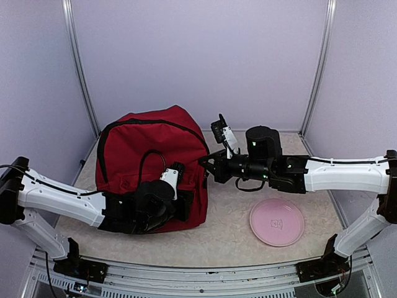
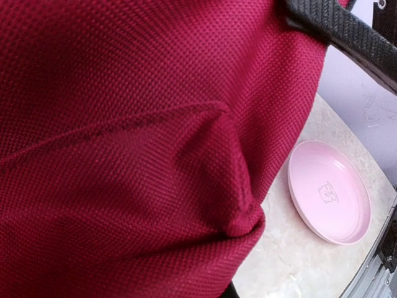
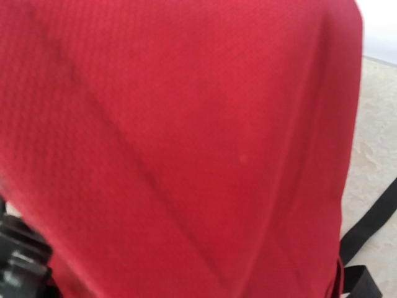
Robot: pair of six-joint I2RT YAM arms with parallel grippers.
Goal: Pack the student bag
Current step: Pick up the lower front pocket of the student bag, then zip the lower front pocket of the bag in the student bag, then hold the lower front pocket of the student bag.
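Note:
The student bag (image 1: 149,143) is a dark red backpack standing upright at the left centre of the table. Its red cloth fills the left wrist view (image 2: 124,124) and the right wrist view (image 3: 186,124), hiding both sets of fingers there. My left gripper (image 1: 180,169) lies low against the bag's front and is shut, and a fold of cloth (image 2: 243,217) puckers where its jaws sit. From the right, my right gripper (image 1: 203,161) comes to a point on the bag's side edge, shut on the cloth there.
A pink plate (image 1: 276,221) lies on the table to the right of the bag and is also seen past the bag's corner (image 2: 329,192). Black straps (image 3: 366,230) hang at the bag's right side. Lilac walls close in the back and both sides.

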